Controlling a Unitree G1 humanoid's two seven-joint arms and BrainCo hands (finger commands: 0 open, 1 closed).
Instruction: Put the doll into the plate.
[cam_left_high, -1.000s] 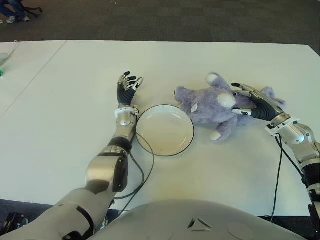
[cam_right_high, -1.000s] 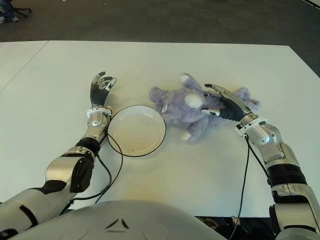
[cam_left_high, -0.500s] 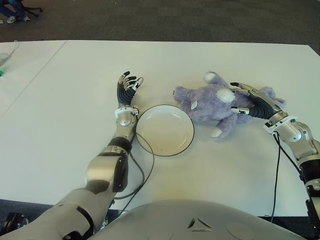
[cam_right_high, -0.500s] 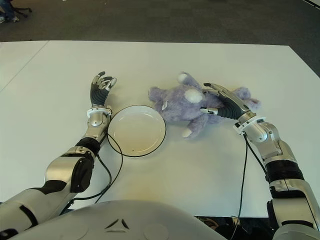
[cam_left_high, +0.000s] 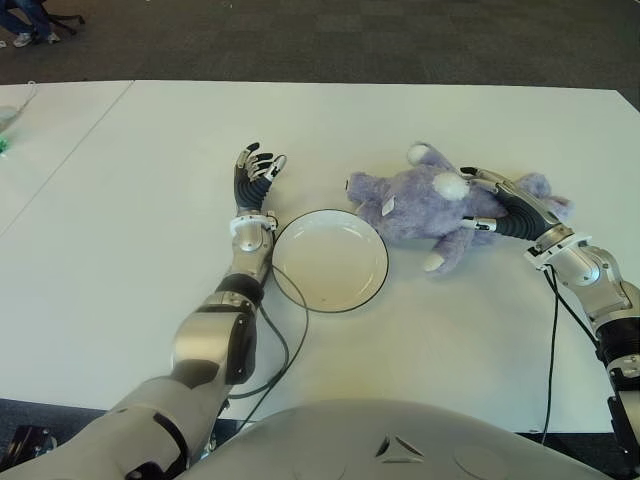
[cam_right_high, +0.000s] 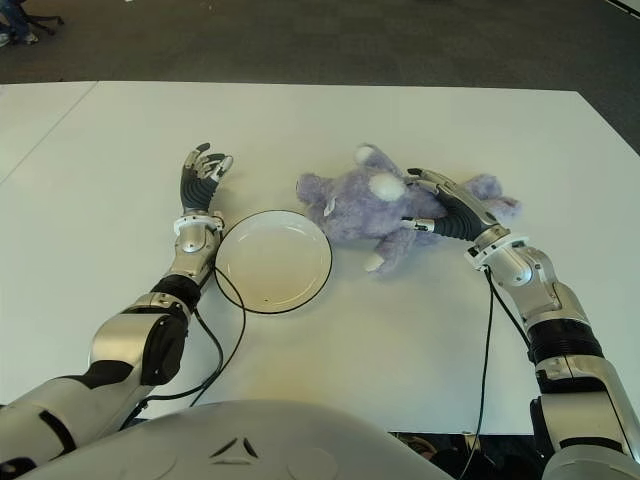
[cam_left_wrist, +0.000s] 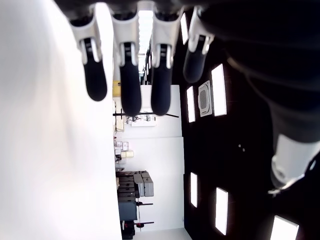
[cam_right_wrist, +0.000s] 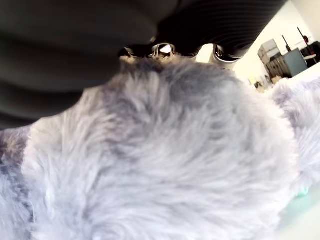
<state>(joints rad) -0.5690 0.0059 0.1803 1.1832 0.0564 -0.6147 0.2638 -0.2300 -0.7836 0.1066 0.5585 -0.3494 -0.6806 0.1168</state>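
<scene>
The doll (cam_left_high: 415, 205), a purple plush animal with white paws, lies on its side on the white table (cam_left_high: 120, 250), just right of the plate. The plate (cam_left_high: 330, 262) is white with a dark rim and holds nothing. My right hand (cam_left_high: 478, 200) reaches in from the right; its fingers curl over the doll's body and the thumb presses the near side. In the right wrist view purple fur (cam_right_wrist: 165, 160) fills the space under the palm. My left hand (cam_left_high: 256, 170) shows just left of the plate, its fingers (cam_left_wrist: 130, 75) half curled, holding nothing.
A black cable (cam_left_high: 290, 335) loops from my left arm past the plate's near left rim. Another cable (cam_left_high: 552, 340) hangs from my right wrist. Dark carpet (cam_left_high: 330, 40) lies beyond the table's far edge. A seam (cam_left_high: 70, 150) crosses the table at far left.
My right hand has barely moved, and the doll still lies beside the plate. The left hand and the plate have not moved.
</scene>
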